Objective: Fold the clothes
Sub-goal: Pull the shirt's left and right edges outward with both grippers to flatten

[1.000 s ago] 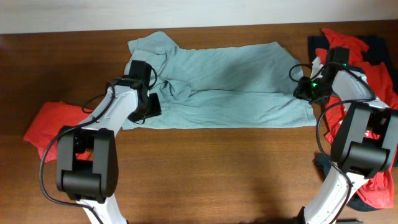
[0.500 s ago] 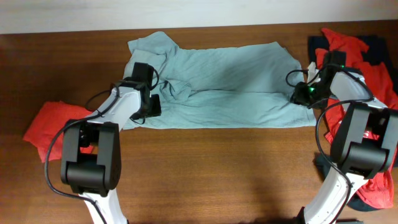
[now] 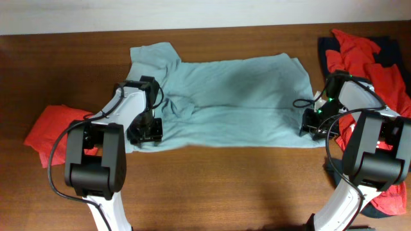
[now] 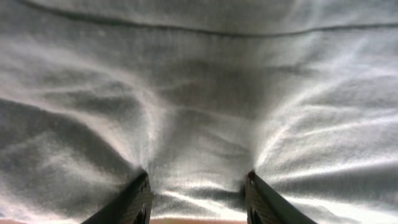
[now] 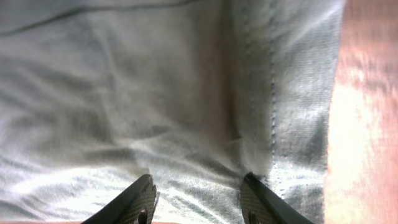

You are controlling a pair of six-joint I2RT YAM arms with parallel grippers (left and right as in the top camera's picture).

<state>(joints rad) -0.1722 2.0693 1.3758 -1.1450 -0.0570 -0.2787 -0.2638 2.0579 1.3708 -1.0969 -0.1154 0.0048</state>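
A pale grey-blue T-shirt lies spread across the middle of the wooden table. My left gripper is on its left front part, beside a bunch of wrinkles. My right gripper is on its right front corner near the hem. In the left wrist view the left gripper has its jaws apart, tips pressed onto flat cloth. The right gripper stands the same way, with the stitched hem just to its right. Neither pinches a fold.
A red garment lies at the table's left edge. A pile of red and dark navy clothes sits at the back right, and more red cloth lies at the front right. Bare wood shows beyond the shirt's hem.
Both grippers have moved toward the table's front edge, and the grey-blue T-shirt has slid that way with them. Its front edge now lies nearer the front.
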